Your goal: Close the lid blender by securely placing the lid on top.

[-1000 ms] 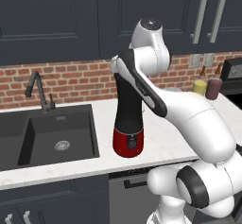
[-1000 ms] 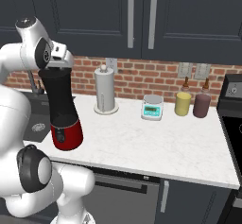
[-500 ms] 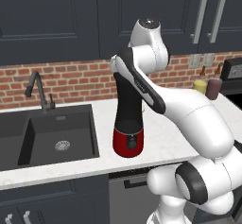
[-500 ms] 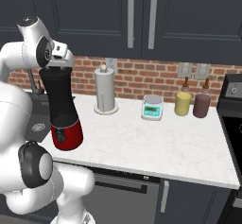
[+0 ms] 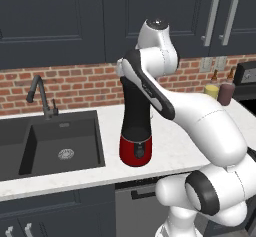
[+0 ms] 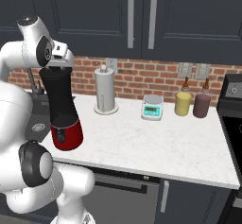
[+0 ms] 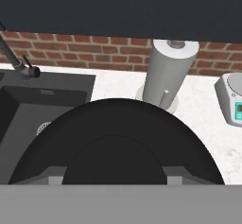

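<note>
The arm rises from its base, doubles over at a high elbow and brings its hand down directly above the blender (image 5: 135, 131), which stands on the white worktop (image 6: 156, 142) just right of the sink (image 5: 60, 141) and left of the paper towel roll (image 6: 105, 89). The claw (image 6: 57, 67) sits right at the mouth of the tall black jar, pointing straight down. From the hand's own camera the lid (image 7: 116, 145) spreads across the lower half as a broad black disc directly under the claw, with the grey finger tips (image 7: 52, 175) just peeking out at either side of its raised centre. The claw looks pinched on the lid. In the base views the lid's black merges with the jar, so I cannot tell whether it is fully seated. A small scale (image 6: 152, 107) and the yellow jar (image 6: 183, 103) and maroon jar (image 6: 202, 105) stand well apart along the brick wall.
</note>
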Robot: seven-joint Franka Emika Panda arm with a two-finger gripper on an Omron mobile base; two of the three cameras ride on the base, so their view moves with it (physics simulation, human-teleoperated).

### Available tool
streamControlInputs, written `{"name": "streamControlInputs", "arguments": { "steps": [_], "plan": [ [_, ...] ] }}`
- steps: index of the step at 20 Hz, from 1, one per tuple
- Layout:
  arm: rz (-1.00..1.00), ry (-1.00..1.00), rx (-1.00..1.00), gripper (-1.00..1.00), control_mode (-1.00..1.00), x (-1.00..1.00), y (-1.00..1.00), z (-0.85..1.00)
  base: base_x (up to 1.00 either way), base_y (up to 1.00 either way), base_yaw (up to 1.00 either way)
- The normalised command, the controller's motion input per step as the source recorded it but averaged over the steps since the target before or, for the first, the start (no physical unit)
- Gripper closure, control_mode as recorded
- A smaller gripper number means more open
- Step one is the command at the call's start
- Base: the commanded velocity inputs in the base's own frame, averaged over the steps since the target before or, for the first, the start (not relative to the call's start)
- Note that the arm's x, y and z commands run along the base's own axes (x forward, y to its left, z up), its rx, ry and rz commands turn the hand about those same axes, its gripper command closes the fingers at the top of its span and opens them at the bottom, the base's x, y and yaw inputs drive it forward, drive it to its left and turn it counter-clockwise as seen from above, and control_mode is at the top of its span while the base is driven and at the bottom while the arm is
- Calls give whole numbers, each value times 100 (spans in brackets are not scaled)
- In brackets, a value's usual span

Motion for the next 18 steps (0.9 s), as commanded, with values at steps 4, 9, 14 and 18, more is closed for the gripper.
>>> {"name": "streamControlInputs", "arguments": {
  "steps": [4, 9, 14, 18],
  "plan": [
    [0, 0, 0, -100, -100, 0, 0, -20, 0, 0, 0],
    [0, 0, 0, -100, -100, 0, 0, -15, 0, 0, 0],
    [0, -1, 0, -100, -100, 0, 0, -1, 0, 0, 0],
    [0, -2, 0, -100, -100, -5, 0, 0, 0, 0, 0]
  ]
}}
